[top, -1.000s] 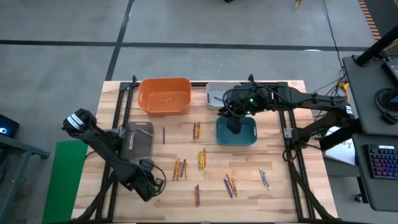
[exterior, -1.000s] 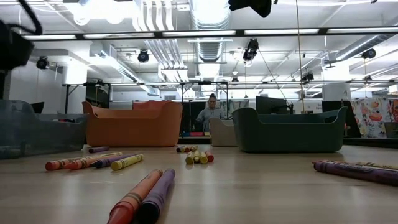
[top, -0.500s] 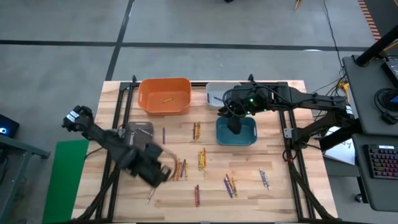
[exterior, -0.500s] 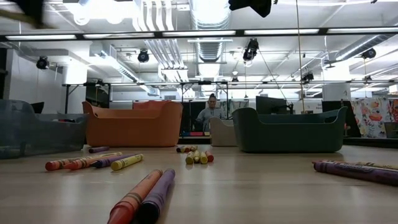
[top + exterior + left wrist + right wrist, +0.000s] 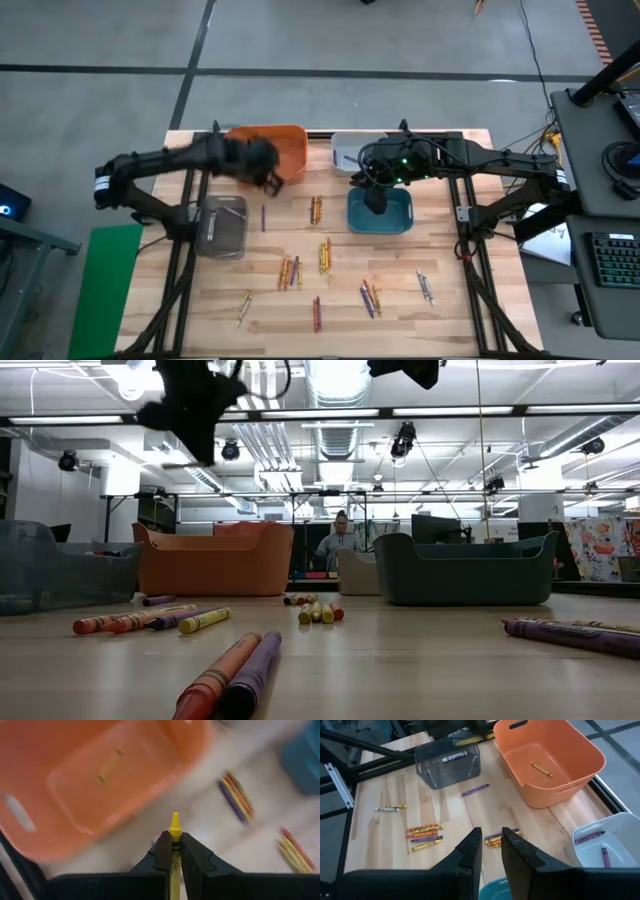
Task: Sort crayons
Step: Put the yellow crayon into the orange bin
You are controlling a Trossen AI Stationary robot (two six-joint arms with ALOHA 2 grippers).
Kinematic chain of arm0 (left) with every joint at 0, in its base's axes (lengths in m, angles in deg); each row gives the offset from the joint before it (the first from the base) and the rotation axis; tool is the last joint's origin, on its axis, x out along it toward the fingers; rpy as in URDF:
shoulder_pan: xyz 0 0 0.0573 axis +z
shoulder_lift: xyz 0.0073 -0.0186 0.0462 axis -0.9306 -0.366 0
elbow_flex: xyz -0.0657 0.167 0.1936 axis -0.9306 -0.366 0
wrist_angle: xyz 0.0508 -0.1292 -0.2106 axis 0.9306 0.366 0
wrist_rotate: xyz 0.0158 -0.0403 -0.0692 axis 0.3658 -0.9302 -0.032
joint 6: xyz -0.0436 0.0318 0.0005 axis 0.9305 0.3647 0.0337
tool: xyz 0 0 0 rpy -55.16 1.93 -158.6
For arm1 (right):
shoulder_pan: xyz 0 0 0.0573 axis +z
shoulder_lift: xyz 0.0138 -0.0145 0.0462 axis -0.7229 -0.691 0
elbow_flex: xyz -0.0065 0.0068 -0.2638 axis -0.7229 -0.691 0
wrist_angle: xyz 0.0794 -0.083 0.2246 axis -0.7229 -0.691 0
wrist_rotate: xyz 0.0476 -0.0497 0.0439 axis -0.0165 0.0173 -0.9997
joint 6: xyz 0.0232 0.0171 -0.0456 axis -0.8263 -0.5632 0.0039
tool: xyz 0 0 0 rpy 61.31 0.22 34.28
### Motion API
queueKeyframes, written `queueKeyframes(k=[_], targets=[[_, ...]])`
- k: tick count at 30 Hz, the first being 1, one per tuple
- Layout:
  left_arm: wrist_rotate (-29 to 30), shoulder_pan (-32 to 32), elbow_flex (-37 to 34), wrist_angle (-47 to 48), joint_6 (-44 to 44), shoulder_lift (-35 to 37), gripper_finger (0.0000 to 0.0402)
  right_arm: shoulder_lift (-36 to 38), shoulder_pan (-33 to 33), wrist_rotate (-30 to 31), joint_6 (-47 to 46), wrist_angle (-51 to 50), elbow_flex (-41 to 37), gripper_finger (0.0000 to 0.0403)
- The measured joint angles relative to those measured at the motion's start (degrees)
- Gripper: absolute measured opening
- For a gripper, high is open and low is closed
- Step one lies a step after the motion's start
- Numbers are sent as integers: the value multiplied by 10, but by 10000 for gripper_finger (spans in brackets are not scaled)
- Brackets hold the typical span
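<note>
Since yellow crayon (image 5: 174,836) is pinched upright in left gripper (image 5: 262,165), tip out, arm hangs at near right rim of orange bin (image 5: 291,143), likely to drop it beside crayon already there. Right gripper (image 5: 374,200) waits above teal bin (image 5: 402,222), jaws narrowly parted, empty. Other crayons scattered on table (image 5: 460,300).

Left claw (image 5: 173,851) raised with fingers pinched together; right claw (image 5: 490,845) hovers slightly parted.

A yellow crayon (image 5: 174,851) is pinched upright between dark fingers, tip out, above the table near the orange bin's corner. Another yellow-orange crayon (image 5: 540,769) lies in that bin, and small clusters of crayons (image 5: 324,255) lie scattered flat across the wood.
</note>
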State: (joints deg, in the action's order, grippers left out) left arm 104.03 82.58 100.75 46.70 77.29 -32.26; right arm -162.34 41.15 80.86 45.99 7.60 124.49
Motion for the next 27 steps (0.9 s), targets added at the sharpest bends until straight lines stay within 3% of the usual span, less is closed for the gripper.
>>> queueKeyframes(k=[6,11,19,27], targets=[[-83,196,-37,-99,-143,-11,0,-3,0,41,-33,0,0,63],[-142,295,-84,-159,-192,-33,0,-7,-2,65,-71,-1,0,63],[-144,342,-130,-225,-222,-54,5,-7,-1,92,-156,-1,0,63],[-136,345,-138,-268,-237,-58,41,-8,4,68,-319,-32,-3,63]])
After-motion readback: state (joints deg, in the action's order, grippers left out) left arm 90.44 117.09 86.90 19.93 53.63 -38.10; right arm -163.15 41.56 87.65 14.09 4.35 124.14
